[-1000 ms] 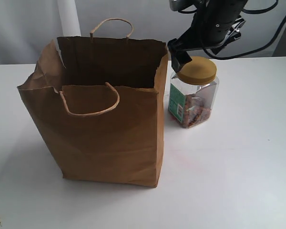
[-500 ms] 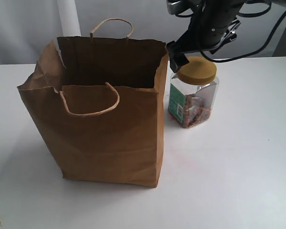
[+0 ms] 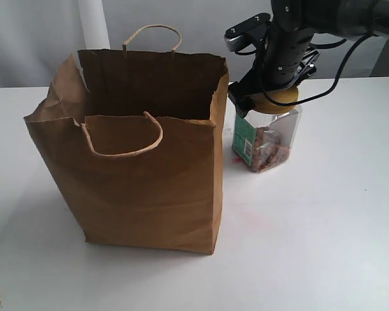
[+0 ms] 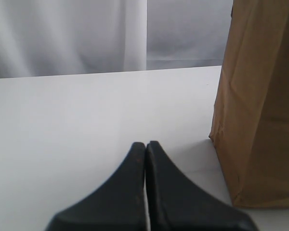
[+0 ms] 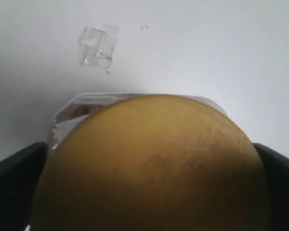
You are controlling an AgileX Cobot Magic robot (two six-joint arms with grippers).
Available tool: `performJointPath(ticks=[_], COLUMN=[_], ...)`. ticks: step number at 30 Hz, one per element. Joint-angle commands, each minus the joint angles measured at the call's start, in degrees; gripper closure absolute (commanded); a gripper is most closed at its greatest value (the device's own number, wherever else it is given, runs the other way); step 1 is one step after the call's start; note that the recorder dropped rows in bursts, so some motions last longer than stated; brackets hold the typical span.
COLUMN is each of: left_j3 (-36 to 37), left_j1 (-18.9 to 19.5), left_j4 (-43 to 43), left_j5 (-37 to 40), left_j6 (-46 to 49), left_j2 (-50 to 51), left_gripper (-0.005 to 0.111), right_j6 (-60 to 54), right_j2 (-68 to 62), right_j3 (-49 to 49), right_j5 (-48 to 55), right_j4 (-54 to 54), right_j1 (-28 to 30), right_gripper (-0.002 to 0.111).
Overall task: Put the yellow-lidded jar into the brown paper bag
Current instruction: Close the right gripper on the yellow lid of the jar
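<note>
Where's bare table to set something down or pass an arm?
Bare table right of and in front of the yellow-lidded jar, in front of the brown paper bag, and ahead of the left gripper. Crowded: the gap between bag and jar, where the right gripper straddles the lid.

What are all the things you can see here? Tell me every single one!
brown paper bag: one, brown, standing open on the table.
yellow-lidded jar: one, clear with a yellow lid and green label, on the table close beside the bag.
clear scrap: one, see-through, on the table near the jar.
table: one, white, under everything.
curtain: one, white, behind the table.
left gripper: one, black, shut, near the bag's side.
right gripper: one, black, fingers on either side of the jar's lid; gripping or not, cannot tell.
</note>
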State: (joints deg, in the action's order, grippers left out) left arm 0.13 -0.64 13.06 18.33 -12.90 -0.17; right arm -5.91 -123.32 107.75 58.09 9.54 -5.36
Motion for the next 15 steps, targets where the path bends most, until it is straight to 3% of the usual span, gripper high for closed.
performJointPath(ticks=[1,6,9,15], left_j3=[-0.1,-0.1,-0.1,-0.1], left_j1=[-0.3,-0.3,-0.3,-0.3], left_j4=[-0.2,-0.2,-0.2,-0.2], left_j5=[-0.5,-0.5,-0.5,-0.5], left_j6=[-0.2,-0.2,-0.2,-0.2], left_j2=[0.2,0.2,0.2,0.2], left_gripper=[0.106,0.106,0.106,0.106], right_j6=[0.2,1.6,1.7,5.2], right_j2=[-0.2,-0.2,-0.2,-0.2], right_j3=[0.3,0.3,0.3,0.3], right_j5=[1.1,3.0,4.4,5.5], right_j4=[0.7,0.7,0.7,1.5], right_j1=[0.2,0.2,0.2,0.2], right_gripper=[0.003,0.004,0.013,0.062])
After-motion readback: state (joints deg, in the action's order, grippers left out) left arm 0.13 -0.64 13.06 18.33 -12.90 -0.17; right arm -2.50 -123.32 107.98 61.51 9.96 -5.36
